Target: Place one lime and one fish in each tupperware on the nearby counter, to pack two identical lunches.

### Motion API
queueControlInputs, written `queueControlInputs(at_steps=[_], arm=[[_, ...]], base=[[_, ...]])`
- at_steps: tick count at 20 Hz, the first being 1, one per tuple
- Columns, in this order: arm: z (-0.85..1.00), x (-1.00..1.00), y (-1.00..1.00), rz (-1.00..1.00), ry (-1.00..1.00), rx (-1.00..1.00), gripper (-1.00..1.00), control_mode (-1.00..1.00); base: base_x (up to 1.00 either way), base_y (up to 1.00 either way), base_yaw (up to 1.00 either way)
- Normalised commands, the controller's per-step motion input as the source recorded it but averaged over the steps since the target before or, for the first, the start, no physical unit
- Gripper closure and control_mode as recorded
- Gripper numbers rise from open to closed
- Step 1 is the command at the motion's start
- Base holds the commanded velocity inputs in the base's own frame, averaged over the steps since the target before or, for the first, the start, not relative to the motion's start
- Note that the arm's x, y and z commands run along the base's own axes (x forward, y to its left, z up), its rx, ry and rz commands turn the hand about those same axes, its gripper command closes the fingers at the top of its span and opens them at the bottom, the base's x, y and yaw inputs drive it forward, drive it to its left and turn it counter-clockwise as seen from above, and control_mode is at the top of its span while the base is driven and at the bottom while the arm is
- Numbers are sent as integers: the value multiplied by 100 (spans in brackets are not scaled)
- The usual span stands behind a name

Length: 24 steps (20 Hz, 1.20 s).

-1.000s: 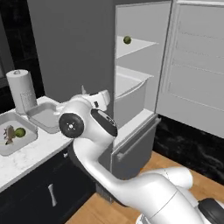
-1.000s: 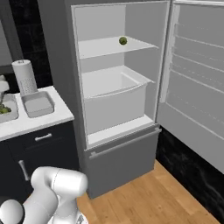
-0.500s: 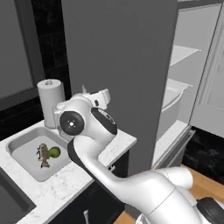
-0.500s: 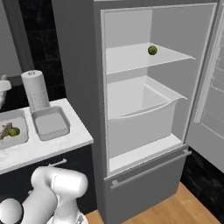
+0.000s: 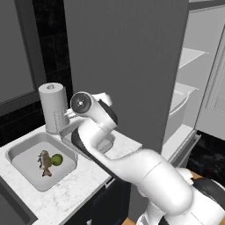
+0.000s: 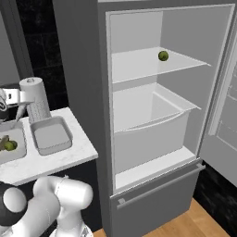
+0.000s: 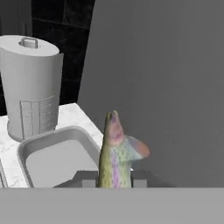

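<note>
Fish (image 7: 115, 153) is pinched upright in the closed gripper (image 7: 114, 178) near the empty tupperware (image 7: 57, 159); seemingly shallow hold, could slip early onto the counter (image 7: 8, 151).

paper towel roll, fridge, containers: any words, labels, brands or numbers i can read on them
None: no readable text anywhere.
Paper towel roll: a faint grid patch low on its side, no letters.
Fridge, tupperware and counter: plain surfaces, no labels.
Fish in the gripper: speckled skin, no markings.

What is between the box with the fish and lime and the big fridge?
The empty tupperware sits on the counter between the filled tupperware and the fridge, in the right base view.
</note>
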Motion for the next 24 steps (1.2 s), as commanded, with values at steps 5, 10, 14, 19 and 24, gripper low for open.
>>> queueControlInputs(at_steps=[5, 10, 14, 19, 24], arm=[[-89, 97, -1, -4, 30, 9, 100, -100], [-99, 63, 3, 0, 17, 20, 100, -100], [-100, 37, 9, 0, 7, 17, 100, -100], [-82, 59, 32, -1, 2, 8, -100, -100], [2, 28, 18, -11, 4, 0, -100, -100]], base=[[0, 0, 0], [0, 0, 0], [0, 0, 0], [0, 0, 0], [0, 0, 0]])
